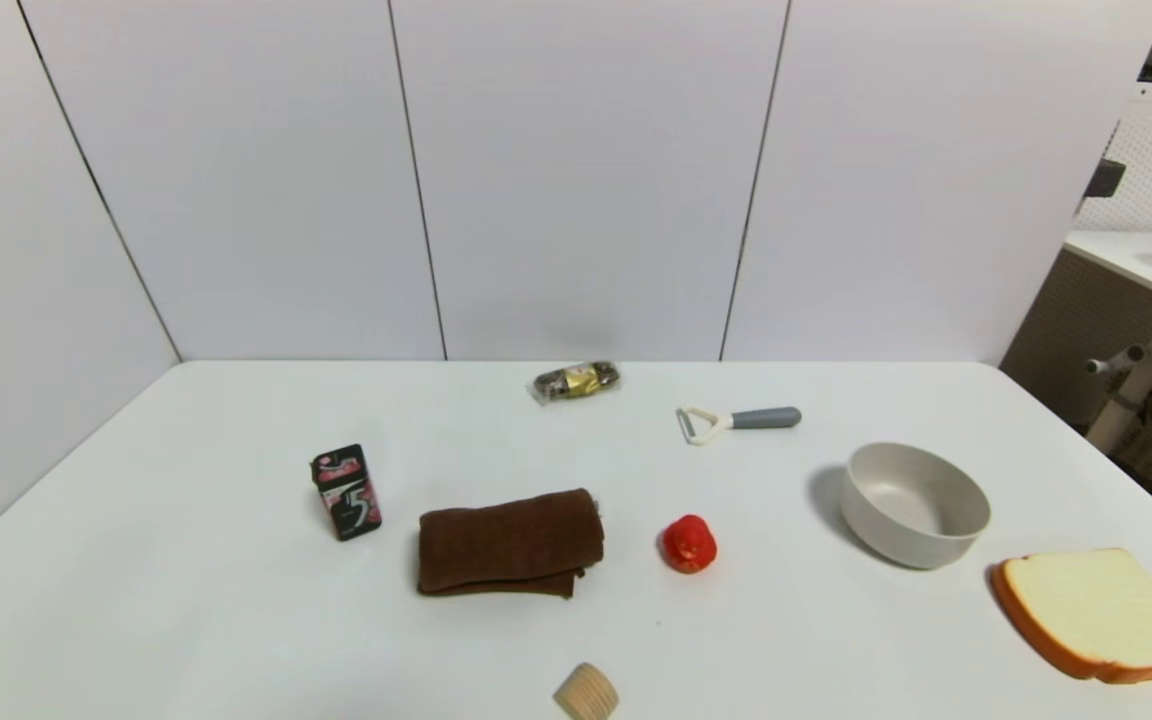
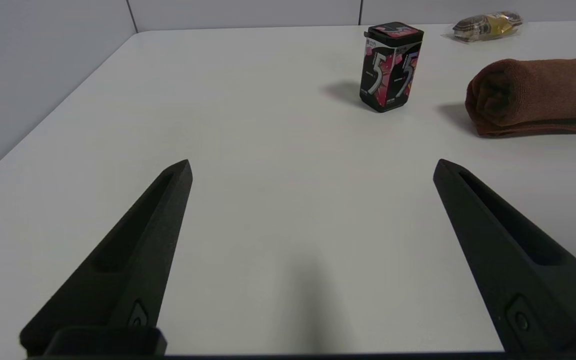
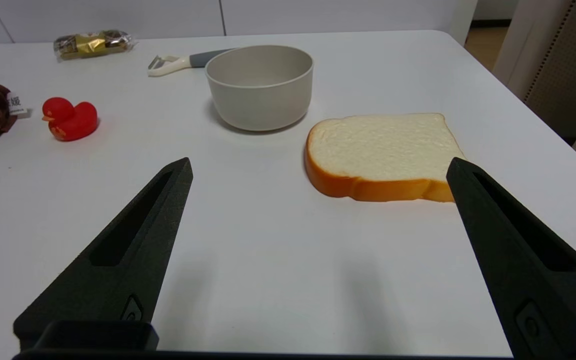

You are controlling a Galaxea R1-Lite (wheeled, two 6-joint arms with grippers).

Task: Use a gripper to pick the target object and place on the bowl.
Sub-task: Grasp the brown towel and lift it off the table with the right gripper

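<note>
Surface: we've got a plain white table (image 1: pixel 236 620) with pale wall panels (image 1: pixel 576 180) behind.
Towel: the dark brown folded terry towel (image 2: pixel 543 95) lies well ahead of our black left gripper (image 2: pixel 313 167) (fingers spread wide, holding nothing).
Right gripper (image 3: pixel 318 167): spread too, facing the grey-beige bowl (image 3: pixel 259 85).

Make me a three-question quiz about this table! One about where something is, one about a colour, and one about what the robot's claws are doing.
1. What lies between the brown towel and the grey-beige bowl?
A. bread slice
B. red toy duck
C. peeler

2. What colour is the peeler's handle?
A. grey
B. red
C. yellow

3. How are the left gripper and right gripper?
A. both open, holding nothing
B. left shut on the towel
C. right shut on the bread

Answers:
1. B: in the head view the red toy duck sits between them.
2. A: the peeler has a white head and a grey handle.
3. A: in each wrist view the fingers are spread wide over bare table.
</note>
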